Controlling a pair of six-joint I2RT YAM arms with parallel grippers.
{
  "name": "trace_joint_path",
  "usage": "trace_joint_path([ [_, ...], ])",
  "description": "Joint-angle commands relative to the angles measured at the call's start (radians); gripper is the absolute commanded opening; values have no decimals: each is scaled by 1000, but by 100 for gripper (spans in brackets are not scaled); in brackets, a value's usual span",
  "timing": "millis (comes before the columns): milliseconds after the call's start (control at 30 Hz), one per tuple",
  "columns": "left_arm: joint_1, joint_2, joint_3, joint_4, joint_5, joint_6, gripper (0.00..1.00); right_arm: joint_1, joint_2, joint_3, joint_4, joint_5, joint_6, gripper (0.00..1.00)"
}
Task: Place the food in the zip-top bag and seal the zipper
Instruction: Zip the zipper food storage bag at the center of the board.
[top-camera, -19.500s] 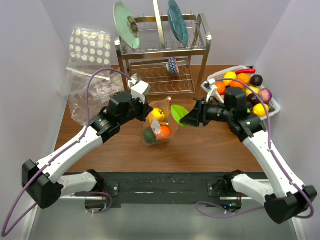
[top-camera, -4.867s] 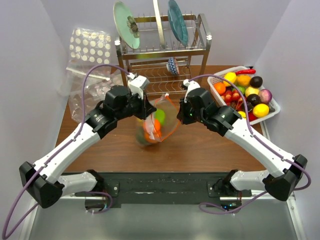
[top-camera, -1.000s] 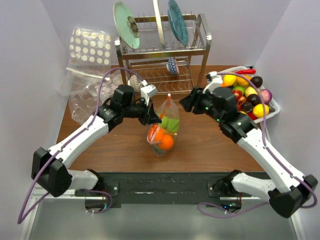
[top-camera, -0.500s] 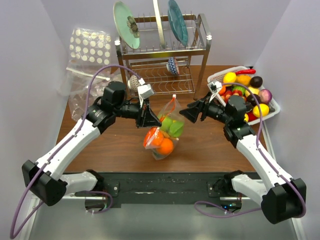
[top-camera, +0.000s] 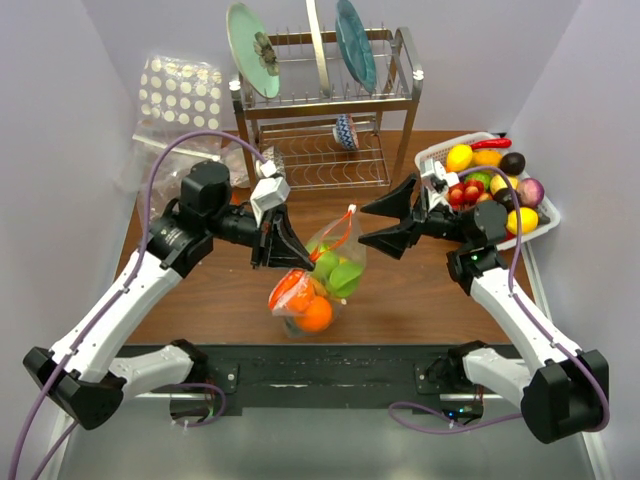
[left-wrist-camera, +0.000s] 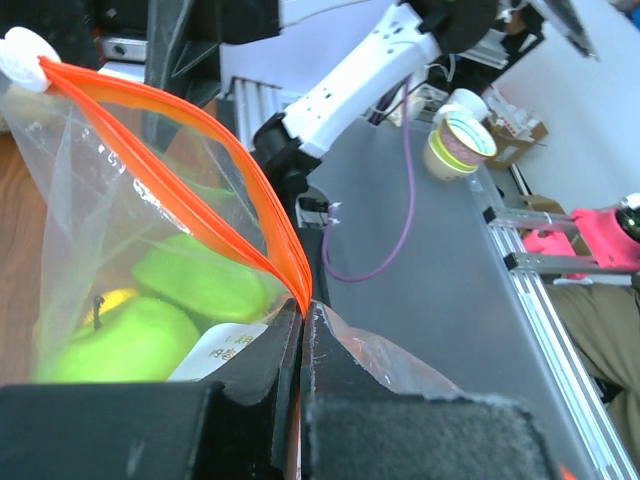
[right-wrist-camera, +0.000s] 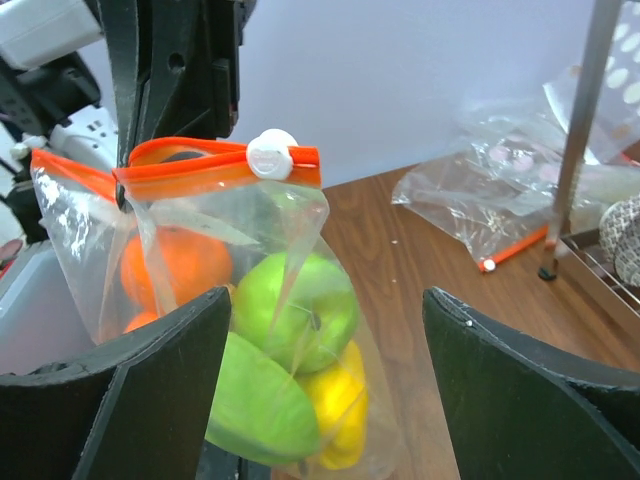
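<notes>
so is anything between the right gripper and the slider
Nothing visible. The open right gripper faces the slider across bare air. The left gripper pinches the zipper partway along, off that line.

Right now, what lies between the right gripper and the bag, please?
Nothing: a bare gap separates right gripper and bag, shown in the top view.

Left arm (top-camera: 120, 300): white rounded link shells, black joint housings, bulky black shoulder joint. Right arm (top-camera: 515, 315): same build and colours. Thin purple cable (top-camera: 210, 133) runs outside each arm from base to wrist. Small white camera block (top-camera: 268, 190) on wrist. Left claw (top-camera: 300, 258), right claw (top-camera: 363, 226): matte black fingers, broad at root, tapering to points. Flat black base plate (top-camera: 330, 370) along near table edge.
</notes>
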Motion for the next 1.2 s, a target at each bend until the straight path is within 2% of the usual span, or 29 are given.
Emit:
trace_joint_path([
  [0, 0, -39, 19, 110, 130, -40, 0, 2, -5, 41, 175, -70, 119, 81],
  [267, -20, -37, 2, 191, 158, -105, 0, 40, -8, 106, 139, -65, 122, 82],
  [433, -30, -22, 0, 214, 160, -117, 0, 107, 8, 173, -10, -52, 12, 81],
  [500, -38, -17, 0, 219, 158, -123, 0, 124, 23, 191, -24, -55, 8, 77],
  [533, -37, -19, 0, 222, 158, -125, 0, 127, 26, 198, -24, -58, 11, 74],
  [567, -38, -17, 2, 221, 160, -125, 0, 131, 32, 202, -24, -59, 11, 65],
  [667, -38, -22, 2, 221, 156, -123, 0, 140, 32, 210, -24, -62, 10, 49],
  [700, -38, -20, 0, 221, 158, -122, 0, 141, 29, 207, -24, -59, 10, 35],
  [767, -38, -23, 0, 221, 156, -120, 0, 143, 23, 205, -30, -56, 8, 21],
  [800, -38, -22, -1, 219, 155, -119, 0, 141, 18, 204, -34, -58, 8, 9],
  [833, -38, -22, -1, 215, 152, -110, 0, 141, 14, 204, -40, -55, 2, 1],
  [1000, -37, -16, -6, 117, 89, -33, 0, 141, -35, 202, -207, 25, -84, 0],
  [1067, -37, -1, -4, 66, -29, 21, 0, 141, -66, 213, -381, 100, -183, 0],
  [1167, -37, 47, -11, -12, -208, 55, 0, 141, -95, 212, -537, 281, -266, 0],
])
